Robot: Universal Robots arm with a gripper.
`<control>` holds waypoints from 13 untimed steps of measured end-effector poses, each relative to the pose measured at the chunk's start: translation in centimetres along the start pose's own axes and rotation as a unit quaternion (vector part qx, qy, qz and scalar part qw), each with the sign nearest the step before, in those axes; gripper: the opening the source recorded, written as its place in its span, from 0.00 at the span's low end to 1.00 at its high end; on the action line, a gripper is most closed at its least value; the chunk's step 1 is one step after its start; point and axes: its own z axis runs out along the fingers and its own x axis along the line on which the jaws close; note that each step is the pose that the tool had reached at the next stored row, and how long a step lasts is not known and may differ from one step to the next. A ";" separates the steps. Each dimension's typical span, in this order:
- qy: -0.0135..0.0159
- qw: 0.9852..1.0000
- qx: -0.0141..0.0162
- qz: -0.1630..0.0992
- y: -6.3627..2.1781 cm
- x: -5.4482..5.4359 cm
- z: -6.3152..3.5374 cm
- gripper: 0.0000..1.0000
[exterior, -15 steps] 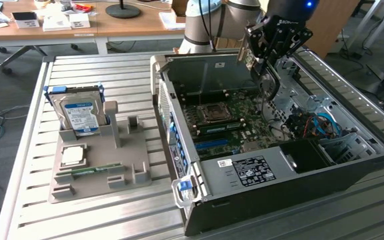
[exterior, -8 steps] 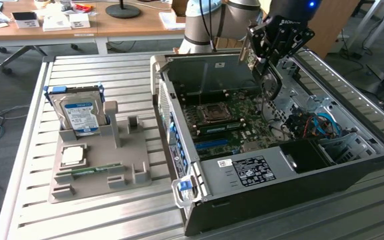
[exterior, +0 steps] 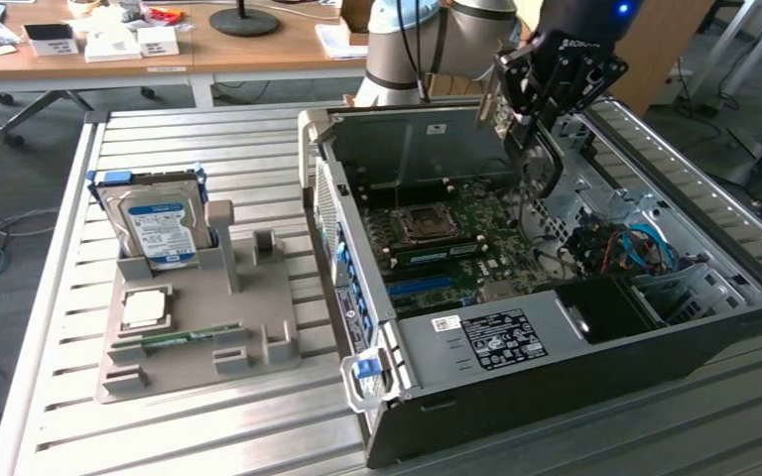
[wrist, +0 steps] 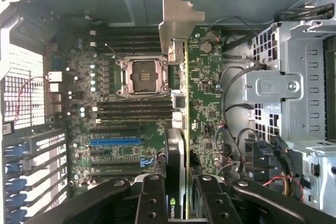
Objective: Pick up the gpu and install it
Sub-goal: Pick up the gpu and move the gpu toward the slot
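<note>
Over open case (exterior: 554, 416): claw (wrist: 181, 203) clenched on thin gpu (wrist: 176, 161), edge-on.
Wrist view: flat silver bracket (wrist: 176, 19).
Exterior view: boxy hard drive (exterior: 156, 223) beside case.

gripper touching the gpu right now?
Touching. The wrist view shows the gpu edge-on, pinched between the fingers of the gripper, with no gap on its fan side.
</note>
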 end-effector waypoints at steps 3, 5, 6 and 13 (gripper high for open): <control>0.000 1.000 0.000 0.000 0.03 -0.5 0.01 0.27; 0.000 1.000 0.000 0.000 0.04 -0.8 0.02 0.27; 0.000 1.000 0.000 0.000 0.05 -1.0 0.03 0.27; 0.000 1.000 0.000 0.000 0.13 -2.5 0.06 0.27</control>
